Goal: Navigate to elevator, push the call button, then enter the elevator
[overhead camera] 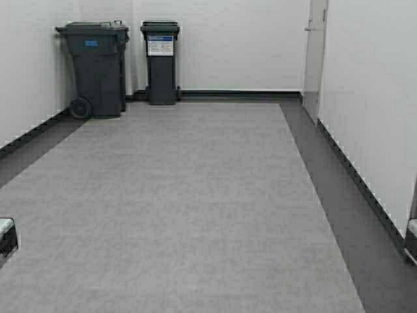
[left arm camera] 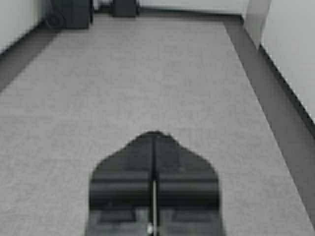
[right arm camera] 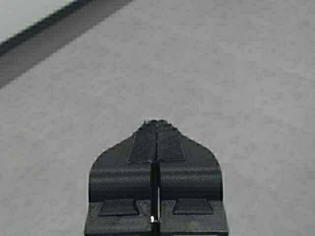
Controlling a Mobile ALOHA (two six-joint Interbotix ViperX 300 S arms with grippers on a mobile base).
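The elevator and the call button are out of view. I face a corridor with grey carpet (overhead camera: 176,195) and white walls. My left gripper (left arm camera: 154,133) is shut and empty, held low over the carpet and pointing down the corridor. My right gripper (right arm camera: 156,122) is shut and empty, also held over the carpet. In the high view only a bit of the left arm (overhead camera: 6,236) shows at the left edge and a bit of the right arm (overhead camera: 411,238) at the right edge.
A large dark wheeled bin (overhead camera: 94,68) and a narrower dark bin with a blue label (overhead camera: 161,62) stand against the far wall. A white wall (overhead camera: 371,98) runs along the right, with a pale door (overhead camera: 315,59) beyond it. Dark floor strips border the carpet.
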